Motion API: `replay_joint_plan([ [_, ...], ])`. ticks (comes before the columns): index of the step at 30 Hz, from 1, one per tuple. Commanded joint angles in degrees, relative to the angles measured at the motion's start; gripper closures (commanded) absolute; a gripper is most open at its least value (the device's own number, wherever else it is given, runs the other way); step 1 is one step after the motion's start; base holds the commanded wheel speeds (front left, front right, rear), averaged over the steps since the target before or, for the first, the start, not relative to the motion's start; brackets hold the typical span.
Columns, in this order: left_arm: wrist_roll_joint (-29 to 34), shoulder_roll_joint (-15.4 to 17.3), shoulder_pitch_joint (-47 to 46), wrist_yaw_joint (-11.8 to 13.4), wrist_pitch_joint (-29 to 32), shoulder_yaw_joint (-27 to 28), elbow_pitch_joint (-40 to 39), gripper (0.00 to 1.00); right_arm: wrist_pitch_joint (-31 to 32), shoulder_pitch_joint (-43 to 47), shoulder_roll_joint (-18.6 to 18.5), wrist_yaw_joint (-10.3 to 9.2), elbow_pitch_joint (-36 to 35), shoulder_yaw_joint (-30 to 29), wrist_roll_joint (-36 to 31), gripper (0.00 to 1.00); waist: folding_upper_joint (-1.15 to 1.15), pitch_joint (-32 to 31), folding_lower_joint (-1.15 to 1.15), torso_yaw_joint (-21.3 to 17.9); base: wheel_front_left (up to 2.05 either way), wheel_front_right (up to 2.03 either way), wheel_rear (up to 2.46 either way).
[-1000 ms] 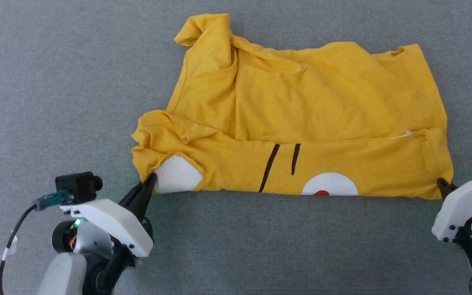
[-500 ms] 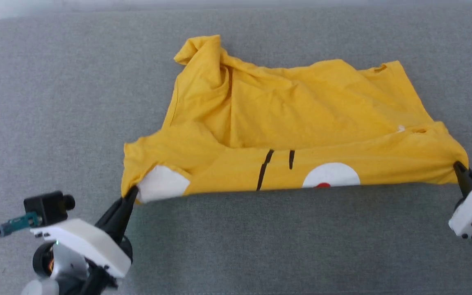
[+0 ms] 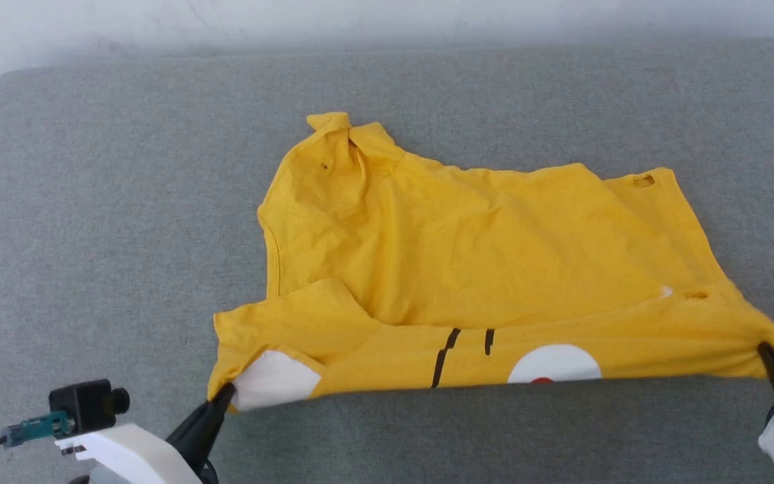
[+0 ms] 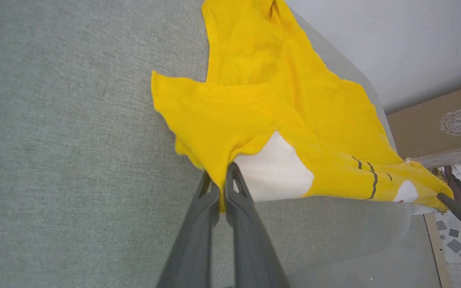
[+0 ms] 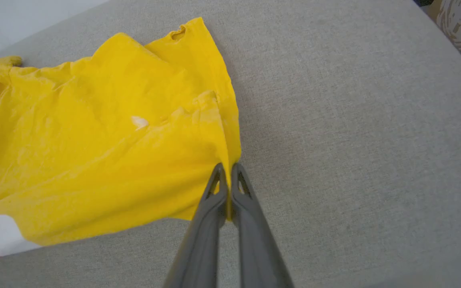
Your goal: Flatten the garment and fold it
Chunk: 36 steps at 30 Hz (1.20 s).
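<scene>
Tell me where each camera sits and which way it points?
Head view: on the robot's head, facing forward and down at the garment on the grey surface; left gripper lower left, right gripper lower right, each shut on a corner.
Left wrist view: on the left wrist, looking along that gripper's fingers at the corner by the white patch.
Right wrist view: on the right wrist, looking along its fingers at the opposite corner.
Shared: head and left wrist views both show the white patch.
</scene>
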Motion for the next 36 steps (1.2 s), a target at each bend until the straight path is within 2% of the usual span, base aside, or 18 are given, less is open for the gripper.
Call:
replay_joint_plan([
  [1,-0.7,0.0,0.9,0.4,0.7,-0.3,0.5,1.00,0.0,1.3,0.1,-0.11,1.0,0.1,0.6,1.00,0.00,0.3,0.01,-0.1,0.00,0.00,0.00],
  [8,2.2,0.6,-0.4,1.2,1.7,-2.9,6.3,1.00,-1.4,3.0,0.1,-0.11,6.7,3.5,-2.1,1.00,0.00,1.5,0.01,-0.1,0.00,0.00,0.00],
  [21,4.2,-1.5,-8.5,-0.4,-3.2,-4.8,19.3,1.00,-7.0,-2.6,0.1,-0.11,19.1,7.1,-5.2,1.00,0.00,1.8,0.01,-0.8,0.00,0.00,0.00],
  [22,4.3,-1.7,-9.1,-0.5,-3.9,-4.7,20.2,0.85,-7.6,-3.1,0.1,-0.11,19.8,7.2,-5.5,0.73,0.00,1.8,0.01,-0.8,0.00,0.00,0.00],
  [23,4.4,-1.8,-9.5,-0.6,-4.3,-4.8,21.0,0.61,-8.2,-3.5,0.1,-0.11,20.4,7.2,-5.6,0.44,0.00,1.8,0.01,-0.8,0.00,0.00,0.00],
  [24,4.3,-2.1,-10.2,-1.0,-5.2,-4.7,22.3,0.09,-9.1,-4.3,0.1,-0.11,21.6,7.1,-5.8,0.00,0.00,1.7,0.01,-0.8,0.00,0.00,0.00],
  [25,4.0,-2.4,-10.4,-1.2,-5.6,-4.6,22.6,0.00,-9.4,-4.6,0.1,-0.11,21.9,7.1,-5.5,0.00,0.00,1.6,0.01,-0.8,0.00,0.00,0.00],
  [31,2.4,-2.1,-9.0,-1.8,-5.2,-4.0,22.0,0.00,-8.8,-4.6,0.1,-0.11,19.7,6.6,-4.0,0.00,0.00,1.0,0.01,-0.6,0.00,0.00,0.00],
  [36,1.8,-0.6,-5.8,-0.5,-4.7,-2.1,16.3,0.00,-7.3,-3.5,-0.2,-0.11,11.7,4.7,-3.2,0.00,0.00,0.5,0.01,-0.2,0.00,0.00,0.00],
])
